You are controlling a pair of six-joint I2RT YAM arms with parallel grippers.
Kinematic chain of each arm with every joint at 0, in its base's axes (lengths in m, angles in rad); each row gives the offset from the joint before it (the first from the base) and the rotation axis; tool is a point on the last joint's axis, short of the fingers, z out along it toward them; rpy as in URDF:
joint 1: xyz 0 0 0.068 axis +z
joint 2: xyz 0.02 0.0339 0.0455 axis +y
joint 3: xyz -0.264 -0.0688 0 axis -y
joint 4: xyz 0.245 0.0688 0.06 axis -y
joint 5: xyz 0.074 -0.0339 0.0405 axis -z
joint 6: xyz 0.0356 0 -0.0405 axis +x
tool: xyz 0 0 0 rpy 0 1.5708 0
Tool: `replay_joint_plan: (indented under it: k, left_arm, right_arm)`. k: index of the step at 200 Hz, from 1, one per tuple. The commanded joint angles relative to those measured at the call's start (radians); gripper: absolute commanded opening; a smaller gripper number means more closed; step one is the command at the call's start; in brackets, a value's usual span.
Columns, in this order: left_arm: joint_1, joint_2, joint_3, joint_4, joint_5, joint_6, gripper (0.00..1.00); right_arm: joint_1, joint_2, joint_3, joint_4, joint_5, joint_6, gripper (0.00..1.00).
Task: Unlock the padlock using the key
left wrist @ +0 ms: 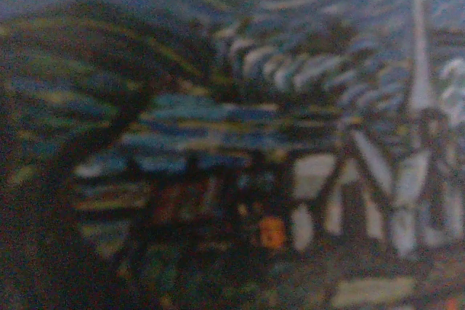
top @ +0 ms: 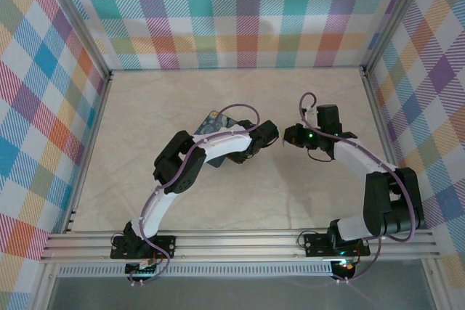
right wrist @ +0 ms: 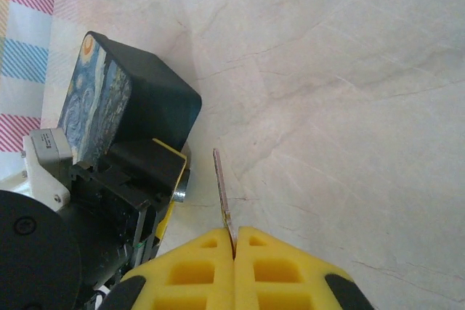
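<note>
1. Right gripper (right wrist: pixel 234 243): the yellow fingers (right wrist: pixel 276 270) are pressed together and clamp the key (right wrist: pixel 221 186) by its head. The blade projects straight out past the fingertips, above the table (right wrist: pixel 349 70) and clear of it.

2. Key position: the blade tip lies just beside the front of the left gripper (right wrist: pixel 161 176), with a narrow gap between them. No contact is visible.

3. Left gripper: a dark finger with a yellow edge faces the key. A small silvery part (right wrist: pixel 180 194) sits at its tip. It cannot be told whether this part belongs to the padlock; the left jaws are apart.

4. Tin (right wrist: pixel 94 107): it stands directly behind the left gripper, painted face to one side and dark side wall toward the key. In the left wrist view the painted surface of the tin (left wrist: pixel 254 107) appears at very close range and is blurred.

5. Overhead view: the right gripper's tip is close to the left wrist near the middle of the table (top: pixel 218 208). The tin (top: pixel 212 121) lies partly under the left arm, just behind its wrist.
</note>
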Motion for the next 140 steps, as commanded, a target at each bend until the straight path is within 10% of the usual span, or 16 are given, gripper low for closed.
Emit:
replay_joint_plan:
  k: [1,140]
  left_arm:
    - [0.020,-0.017,-0.024,0.005,0.027,0.035,0.40]
    - [0.175,-0.296,-0.310,0.343,0.486,0.480,0.23]
  right_arm:
    - [-0.004,0.007,-0.011,-0.024,-0.010,-0.034,0.00]
    - [0.047,-0.019,-0.134,0.105,-0.250,0.054,0.00]
